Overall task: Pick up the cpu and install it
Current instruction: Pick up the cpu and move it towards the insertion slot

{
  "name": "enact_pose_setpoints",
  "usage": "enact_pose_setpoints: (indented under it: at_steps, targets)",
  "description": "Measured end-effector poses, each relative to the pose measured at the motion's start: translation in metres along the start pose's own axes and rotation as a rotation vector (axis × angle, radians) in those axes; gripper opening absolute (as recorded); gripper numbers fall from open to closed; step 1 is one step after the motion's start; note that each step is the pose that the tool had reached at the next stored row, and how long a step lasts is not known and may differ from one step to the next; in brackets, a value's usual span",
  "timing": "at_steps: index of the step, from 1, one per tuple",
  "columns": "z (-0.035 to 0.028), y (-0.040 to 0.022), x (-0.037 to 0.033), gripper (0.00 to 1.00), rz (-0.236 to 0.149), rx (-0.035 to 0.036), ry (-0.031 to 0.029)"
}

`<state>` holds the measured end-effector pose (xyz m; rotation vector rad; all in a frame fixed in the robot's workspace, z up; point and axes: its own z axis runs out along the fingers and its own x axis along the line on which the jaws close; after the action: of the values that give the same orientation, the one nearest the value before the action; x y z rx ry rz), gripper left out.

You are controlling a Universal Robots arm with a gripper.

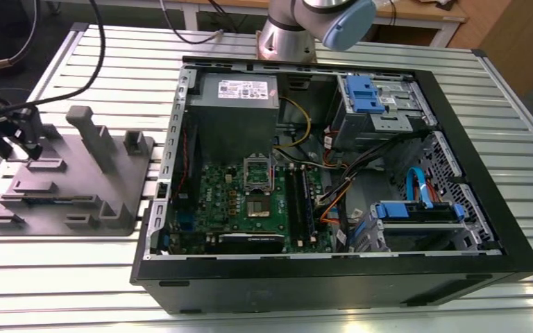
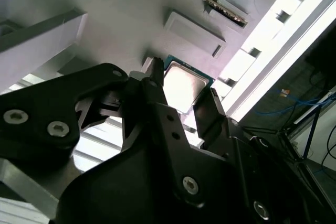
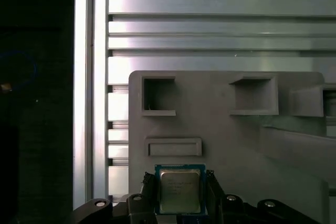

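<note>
Grey fixture (image 1: 72, 187) sits on bench (image 1: 63, 277) at 9 o'clock of PC case (image 1: 341, 281). End effector (image 1: 21, 151) is at fixture's 9 o'clock edge, fingers (image 3: 211, 190) closed on opp. sides of cpu (image 3: 179, 191). Silvery top shows betw. them in both wrist views. Can't tell if it's lifted off fixture. Green board (image 1: 239, 187) well apart.

**Arm and Gripper Pose**

In the exterior view, the arm's base column (image 1: 288, 38) stands upright at the top of the picture. A blue-capped joint (image 1: 350, 24) sits just above it. The gripper (image 1: 19, 147) is at the exterior view's far left and points downward. In both wrist views, its two black fingers (image 3: 148, 188) (image 2: 155, 85) are closed against opposite edges of the cpu (image 3: 180, 190), one finger on each side.
</note>
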<state>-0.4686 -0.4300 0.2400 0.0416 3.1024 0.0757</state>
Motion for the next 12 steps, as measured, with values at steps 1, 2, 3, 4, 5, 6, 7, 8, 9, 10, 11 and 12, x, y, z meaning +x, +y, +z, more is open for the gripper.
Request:
enact_pose_setpoints:
  at_steps: [1, 2, 3, 4, 5, 6, 7, 8, 9, 10, 11, 12]
  targets:
    - [-0.0026, 0.0001, -0.0001, 0.47, 0.000, -0.0020, 0.0000]
    - [-0.0052, 0.0002, -0.0002, 0.47, 0.000, -0.0040, 0.0000]
    - [-0.0079, 0.0004, -0.0003, 0.47, 0.000, -0.0061, 0.0001]
    - [-0.0103, 0.0005, -0.0004, 0.47, 0.000, -0.0081, 0.0003]
    - [-0.0127, 0.0006, -0.0005, 0.47, 0.000, -0.0102, 0.0003]
    - [-0.0153, 0.0008, -0.0006, 0.47, 0.000, -0.0124, 0.0002]
    - [-0.0185, 0.0009, -0.0007, 0.47, 0.000, -0.0146, 0.0003]
    - [-0.0220, 0.0011, -0.0008, 0.47, 0.001, -0.0167, 0.0004]
    - [-0.0257, 0.0013, -0.0010, 0.47, 0.001, -0.0188, 0.0004]
    - [-0.0292, 0.0014, -0.0011, 0.47, 0.001, -0.0209, 0.0004]
    - [-0.0327, 0.0016, -0.0012, 0.47, 0.001, -0.0225, 0.0006]
    - [-0.0354, 0.0017, -0.0013, 0.47, 0.001, -0.0243, 0.0006]
